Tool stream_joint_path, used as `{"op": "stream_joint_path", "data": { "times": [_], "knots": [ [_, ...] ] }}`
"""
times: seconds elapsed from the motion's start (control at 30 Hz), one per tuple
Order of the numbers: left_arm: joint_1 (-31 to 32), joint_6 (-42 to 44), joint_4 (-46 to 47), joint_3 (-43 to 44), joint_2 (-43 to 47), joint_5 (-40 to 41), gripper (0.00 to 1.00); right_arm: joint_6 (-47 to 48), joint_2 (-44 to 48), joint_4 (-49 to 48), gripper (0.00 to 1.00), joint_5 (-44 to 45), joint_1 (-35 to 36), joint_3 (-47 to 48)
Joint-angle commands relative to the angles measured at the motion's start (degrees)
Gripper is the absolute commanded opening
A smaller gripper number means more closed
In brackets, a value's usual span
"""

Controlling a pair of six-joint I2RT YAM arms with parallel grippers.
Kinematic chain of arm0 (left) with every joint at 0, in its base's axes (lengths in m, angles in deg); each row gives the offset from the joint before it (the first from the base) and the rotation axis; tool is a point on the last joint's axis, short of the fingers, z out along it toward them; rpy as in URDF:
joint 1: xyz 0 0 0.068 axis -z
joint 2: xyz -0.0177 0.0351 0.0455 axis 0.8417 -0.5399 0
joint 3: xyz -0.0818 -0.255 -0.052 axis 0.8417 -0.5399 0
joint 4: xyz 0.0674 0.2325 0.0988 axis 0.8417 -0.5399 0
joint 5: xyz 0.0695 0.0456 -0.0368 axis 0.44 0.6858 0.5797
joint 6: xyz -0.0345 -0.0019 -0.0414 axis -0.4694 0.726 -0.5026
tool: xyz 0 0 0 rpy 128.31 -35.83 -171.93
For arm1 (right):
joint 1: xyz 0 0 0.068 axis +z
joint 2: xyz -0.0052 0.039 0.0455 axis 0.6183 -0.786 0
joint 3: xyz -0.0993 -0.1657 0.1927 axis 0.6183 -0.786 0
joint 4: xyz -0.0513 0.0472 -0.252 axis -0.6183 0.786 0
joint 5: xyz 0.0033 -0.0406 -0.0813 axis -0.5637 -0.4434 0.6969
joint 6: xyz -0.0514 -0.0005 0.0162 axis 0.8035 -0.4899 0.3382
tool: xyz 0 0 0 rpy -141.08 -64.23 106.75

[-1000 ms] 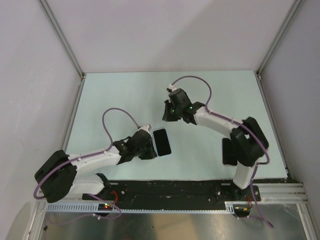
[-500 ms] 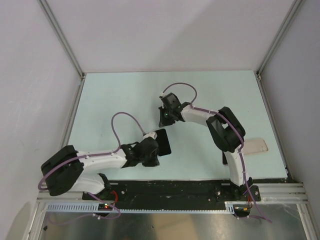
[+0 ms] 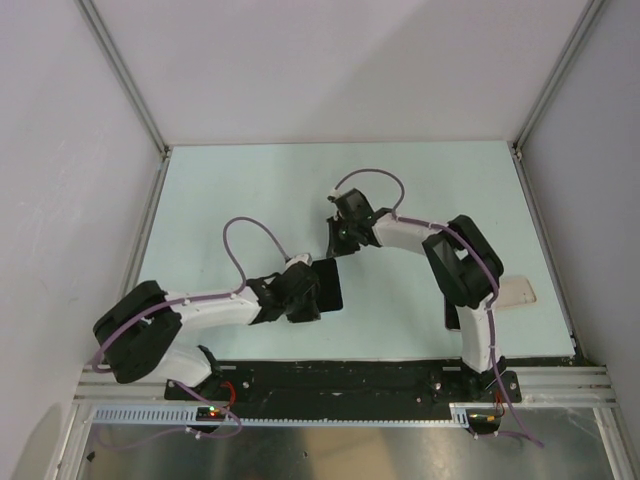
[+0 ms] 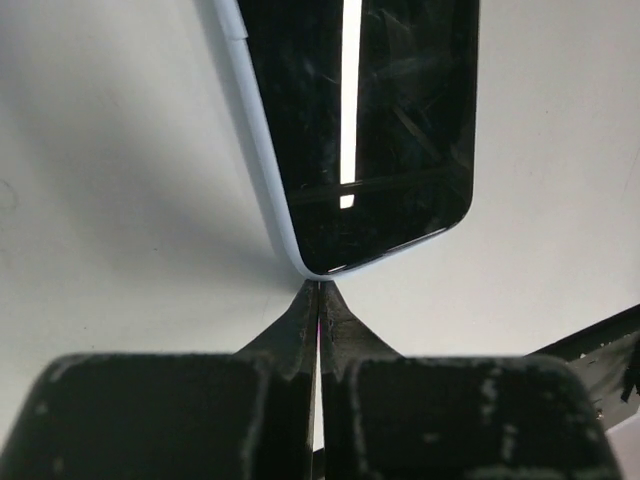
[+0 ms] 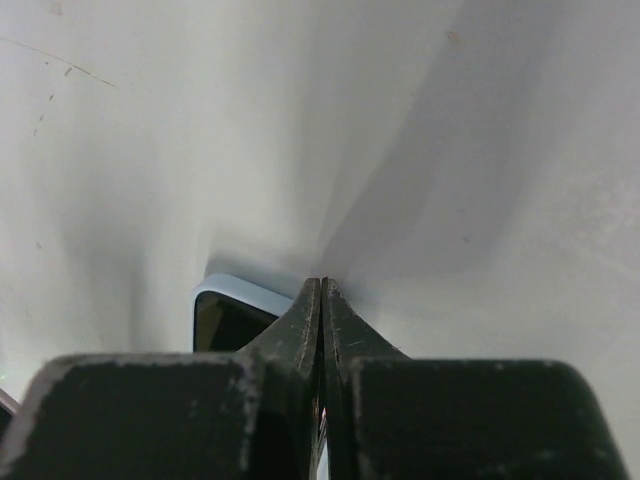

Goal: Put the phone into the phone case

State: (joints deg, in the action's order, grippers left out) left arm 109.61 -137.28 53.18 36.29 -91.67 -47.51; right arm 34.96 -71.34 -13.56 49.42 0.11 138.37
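The phone point(image 3: 326, 284) lies flat on the desk point(image 3: 230, 200), near the middle and a bit toward the near edge. It is black and shiny with a thin pale rim. It sits a little crooked, with one short end pointing to the far side. It lies between the two claws.

The left claw point(image 3: 312, 300) is at the near end of the phone, on its left side. From the left wrist, the left claw point(image 4: 318, 292) has its two fingers pressed tight together. It holds nothing. Its tip is right at the near left corner of the phone point(image 4: 360, 130), and they look like they touch. The rest of the phone stretches away from the claw over the desk point(image 4: 120, 200). A bright stripe of light shines in the glass.

The right claw point(image 3: 335, 250) is at the far end of the phone. From the right wrist, the right claw point(image 5: 320, 290) is also closed tight, with nothing between its fingers. Its tip is down at the desk point(image 5: 450, 150). One corner of the phone point(image 5: 232, 320) peeks out just left of the fingers. I cannot tell if the tip touches the phone.

A pale flat thing point(image 3: 518, 292) lies on the desk, well apart from the phone, past the right arm. I cannot make out the case for sure.
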Motion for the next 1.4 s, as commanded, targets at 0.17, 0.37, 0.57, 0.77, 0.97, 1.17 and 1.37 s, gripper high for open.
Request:
{"op": "stream_joint_path", "data": {
  "times": [0.17,0.37,0.57,0.77,0.97,1.17,1.37],
  "knots": [
    [-9.4,4.1,-0.4,2.2,-2.0,4.0,0.0,-5.0,9.9,3.6,0.0,4.0,0.7,-13.5],
    [-12.9,7.0,-0.5,6.9,-5.4,2.5,0.0,-9.6,17.0,2.1,0.0,6.7,1.0,-22.6],
    [-15.2,9.3,-0.6,11.6,-8.8,1.2,0.0,-13.1,22.4,2.1,0.0,9.6,2.8,-28.5],
    [-15.4,10.8,-2.4,9.0,-2.9,-0.7,0.05,-14.0,27.5,1.8,0.03,12.0,0.4,-32.3],
    [-8.9,8.4,-4.8,1.3,7.8,-1.3,0.22,-11.7,32.4,-0.4,0.26,11.0,-0.3,-32.5],
    [-0.8,2.5,-5.2,-2.4,12.8,1.0,0.3,-9.9,34.8,-1.1,0.34,11.6,1.2,-32.6],
    [2.2,0.1,-5.2,-2.6,11.3,2.4,0.3,-9.6,33.8,-1.9,0.33,10.9,2.8,-32.2]
  ]
}}
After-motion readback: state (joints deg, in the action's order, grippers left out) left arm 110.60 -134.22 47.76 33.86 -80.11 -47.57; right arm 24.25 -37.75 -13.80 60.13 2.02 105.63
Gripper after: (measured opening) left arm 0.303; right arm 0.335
